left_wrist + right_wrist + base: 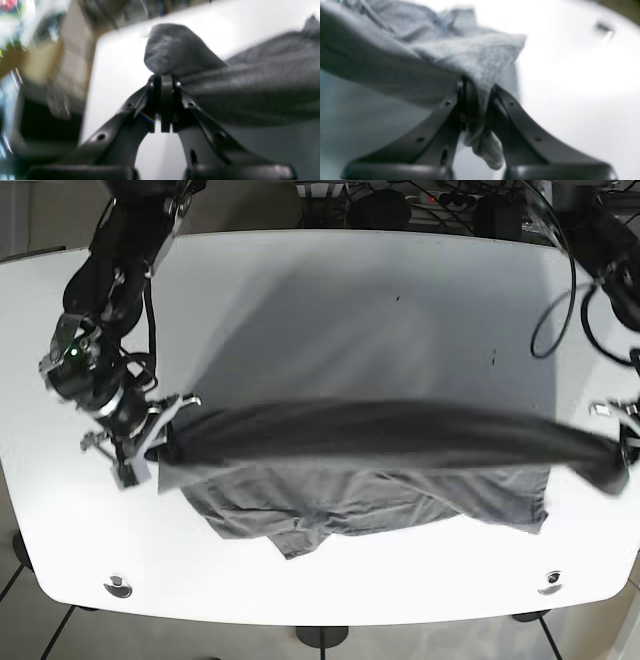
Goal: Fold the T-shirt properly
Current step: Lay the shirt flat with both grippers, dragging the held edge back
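The grey T-shirt [380, 470] is held stretched in the air across the white table [330, 290] — one edge pulled taut between the arms, the rest hanging down onto the near side. The left gripper [163, 82] is clamped on a bunched corner, and the right gripper [476, 100] is closed on another, cloth spilling between its fingers. The tension probably serves to spread the cloth out over the table — though the blur leaves that uncertain.
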